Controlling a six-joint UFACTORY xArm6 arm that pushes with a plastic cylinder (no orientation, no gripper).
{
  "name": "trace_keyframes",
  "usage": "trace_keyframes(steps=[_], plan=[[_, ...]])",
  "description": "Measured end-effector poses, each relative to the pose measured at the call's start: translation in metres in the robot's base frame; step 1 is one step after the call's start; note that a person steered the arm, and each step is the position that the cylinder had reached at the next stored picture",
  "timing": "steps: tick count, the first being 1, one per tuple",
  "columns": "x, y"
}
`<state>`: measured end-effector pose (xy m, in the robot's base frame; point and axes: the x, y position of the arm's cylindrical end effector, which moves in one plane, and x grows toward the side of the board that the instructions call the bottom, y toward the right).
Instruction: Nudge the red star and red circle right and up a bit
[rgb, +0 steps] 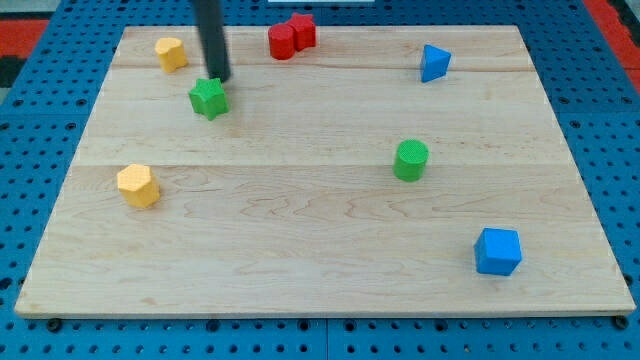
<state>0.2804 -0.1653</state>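
Task at an early stage, as judged from the layout: my tip (219, 77) touches neither red block, so the nudge itself appears still to be made. The red circle (282, 42) and red star (301, 30) sit touching each other, up and to the view's right of the tip, near the top edge of the board (300, 250). The tip is a bare rod end with nothing to open or close; it carries nothing and stands just above the green star (209, 97), close to or touching it. A yellow block (171, 53) lies to the tip's left and slightly above. To push the pair right and up, the tip would likely need to come round to their lower left.
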Motion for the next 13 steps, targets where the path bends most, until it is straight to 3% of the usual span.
trace_keyframes(steps=[1, 2, 9, 11, 13], plan=[[-0.059, -0.024], [-0.084, 0.003], [-0.088, 0.113], [-0.086, 0.109], [-0.079, 0.065]])
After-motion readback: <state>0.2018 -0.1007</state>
